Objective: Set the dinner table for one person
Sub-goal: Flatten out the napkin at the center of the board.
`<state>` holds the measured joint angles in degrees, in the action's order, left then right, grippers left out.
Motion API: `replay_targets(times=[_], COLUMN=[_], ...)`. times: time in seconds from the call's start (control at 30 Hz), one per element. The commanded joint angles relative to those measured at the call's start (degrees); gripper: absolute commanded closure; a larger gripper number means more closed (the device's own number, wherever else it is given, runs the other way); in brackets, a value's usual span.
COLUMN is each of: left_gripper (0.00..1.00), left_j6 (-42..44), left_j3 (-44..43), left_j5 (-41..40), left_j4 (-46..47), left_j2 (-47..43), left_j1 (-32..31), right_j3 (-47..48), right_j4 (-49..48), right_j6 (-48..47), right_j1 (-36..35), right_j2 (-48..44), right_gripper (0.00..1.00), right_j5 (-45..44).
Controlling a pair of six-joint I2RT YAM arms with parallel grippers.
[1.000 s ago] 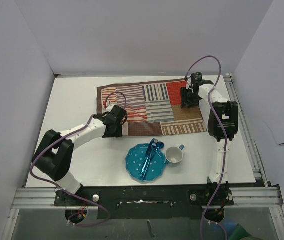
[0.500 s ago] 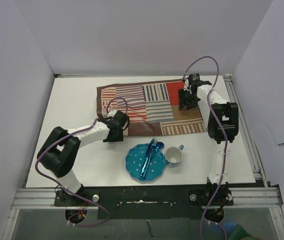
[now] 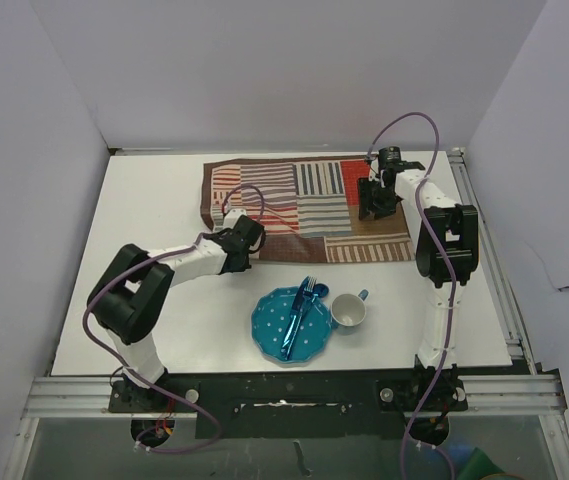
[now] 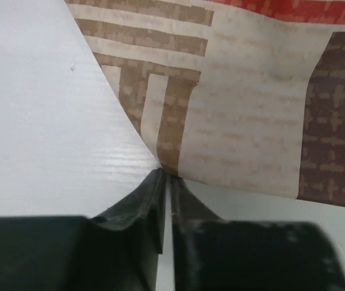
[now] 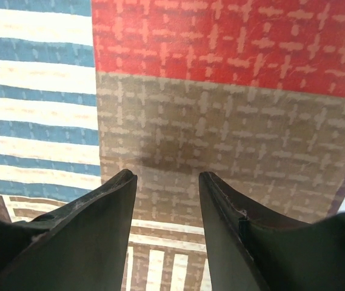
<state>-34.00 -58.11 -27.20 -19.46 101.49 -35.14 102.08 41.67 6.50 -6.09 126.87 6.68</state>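
Note:
The striped patchwork cloth mat lies at the back of the white dinner table. My left gripper is at the mat's near left corner. In the left wrist view it is shut on that corner of the mat, which rises off the table. My right gripper hovers over the mat's right part. Its jaws stand open over the brown patch of the mat with nothing between them.
A blue dotted plate with blue cutlery across it sits near the front middle. A white cup with a blue handle stands just right of it. Aluminium rails run along the table's right and near edges.
My left gripper has moved right and away from me, then shut on the mat's near left corner. The mat's near left part has drawn in. The right arm has barely moved.

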Motion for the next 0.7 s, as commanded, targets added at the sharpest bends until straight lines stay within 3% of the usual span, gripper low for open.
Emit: replay_targets(times=[0.0, 0.2, 0.4, 0.67], left_gripper=[1.0, 1.0, 1.0, 1.0], left_j6=[1.58, 1.81, 3.88, 7.18], left_j3=[2.11, 3.32, 0.19, -7.79], left_j5=[1.19, 2.16, -1.64, -4.08], left_j4=[9.24, 13.46, 11.42, 8.97], left_j2=[2.19, 2.19, -2.07, -1.26], left_j1=[0.43, 0.34, 0.11, 3.03], right_j3=[-0.2, -0.52, -1.17, 0.16], right_j4=[-0.28, -0.07, 0.27, 4.06], right_j6=[-0.27, -0.36, -0.52, -3.53], right_j1=[0.12, 0.1, -1.17, -10.71], right_j2=[-4.01, -4.23, -5.14, -8.43], right_gripper=[0.53, 0.53, 0.53, 0.53], right_j5=[0.33, 0.41, 1.59, -0.66])
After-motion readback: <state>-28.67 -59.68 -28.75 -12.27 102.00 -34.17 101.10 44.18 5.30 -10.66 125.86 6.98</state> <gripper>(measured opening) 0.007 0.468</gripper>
